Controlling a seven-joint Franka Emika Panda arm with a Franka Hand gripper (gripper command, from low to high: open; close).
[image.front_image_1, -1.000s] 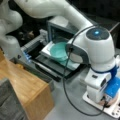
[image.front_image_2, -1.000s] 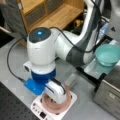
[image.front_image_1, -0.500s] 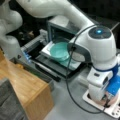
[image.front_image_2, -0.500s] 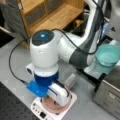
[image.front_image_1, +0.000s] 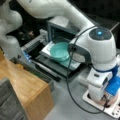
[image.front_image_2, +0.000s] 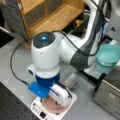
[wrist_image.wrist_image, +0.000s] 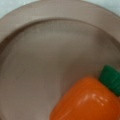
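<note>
Along a front view's left edge stands the pale wooden cabinet (image.front_image_1: 26, 86), well apart from the work. Next, toward the middle, is the dark metal toaster oven (image.front_image_1: 58, 27) with its door dropped open. 1 round teal plastic bowl (image.front_image_1: 59, 51) sits on the tray at its mouth, and I can see nothing inside the bowl from here.

At a front view's right, the gripper (image.front_image_1: 102, 100) is right down over the round, dusty-pink plate (image.front_image_1: 98, 102), which rests on a flat white board with buttons (image.front_image_1: 113, 111). Over the last second the wrist has crept only slightly toward that view's right and bottom, so I judge the arm has all but settled over the plate and is working close above its surface. Nothing else on the table has shifted; the bowl lies where it was.

The wrist view is filled by the pink plate (wrist_image.wrist_image: 47, 62), and 1 glossy orange plastic carrot with a green top (wrist_image.wrist_image: 87, 101) lies on it at the lower right, inside the raised rim. That is the plate's only content I can see. No fingers show in that view, and in both front views the wrist housing covers them, so I cannot tell how wide the jaws stand or whether they have hold of anything.
</note>
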